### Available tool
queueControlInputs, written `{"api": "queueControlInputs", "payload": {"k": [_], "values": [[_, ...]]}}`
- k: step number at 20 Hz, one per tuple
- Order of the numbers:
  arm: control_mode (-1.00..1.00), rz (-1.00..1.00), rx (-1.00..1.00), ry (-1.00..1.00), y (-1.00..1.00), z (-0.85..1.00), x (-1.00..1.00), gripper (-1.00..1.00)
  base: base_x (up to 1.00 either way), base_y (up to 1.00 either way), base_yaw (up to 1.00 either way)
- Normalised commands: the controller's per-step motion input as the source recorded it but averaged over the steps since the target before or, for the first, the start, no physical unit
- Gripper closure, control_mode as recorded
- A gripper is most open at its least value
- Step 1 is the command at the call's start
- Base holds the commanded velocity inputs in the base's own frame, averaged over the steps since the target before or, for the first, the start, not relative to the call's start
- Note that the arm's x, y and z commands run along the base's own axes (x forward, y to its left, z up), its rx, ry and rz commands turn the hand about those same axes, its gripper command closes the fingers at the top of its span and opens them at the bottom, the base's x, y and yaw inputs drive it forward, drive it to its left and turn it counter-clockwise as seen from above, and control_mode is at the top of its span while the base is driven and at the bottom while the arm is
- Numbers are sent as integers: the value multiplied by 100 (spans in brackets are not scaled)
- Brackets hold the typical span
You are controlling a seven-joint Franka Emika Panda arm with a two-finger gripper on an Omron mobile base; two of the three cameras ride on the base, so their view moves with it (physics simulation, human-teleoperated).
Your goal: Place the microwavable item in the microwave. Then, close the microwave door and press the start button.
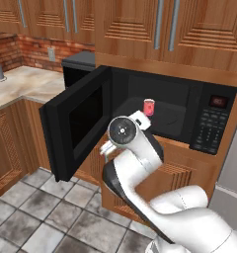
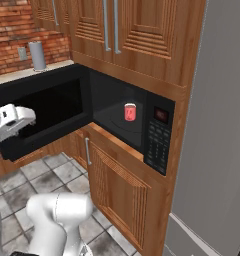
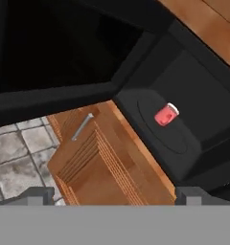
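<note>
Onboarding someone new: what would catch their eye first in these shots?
The red cup standing on the turntable inside the open microwave, bright against the black cavity. Next, the door swung wide to the left over the tiled floor, and the gripper open, holding nothing, back from the cavity.

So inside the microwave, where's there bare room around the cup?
The red cup stands alone near the middle of the microwave floor. Bare floor lies between it and the open front edge, and on either side toward the walls. The open door borders the approach.
</note>
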Motion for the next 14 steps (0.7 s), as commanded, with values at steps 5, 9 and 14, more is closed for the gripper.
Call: {"api": "queueControlInputs", "payload": {"k": [5, 9, 14], "values": [[-100, 14, -20, -14, 53, -28, -100, -100, 0, 0, 0], [-100, 8, -21, -10, 77, -2, -85, -100, 0, 0, 0], [-100, 0, -25, -8, 100, 0, -3, -100, 0, 0, 0]]}}
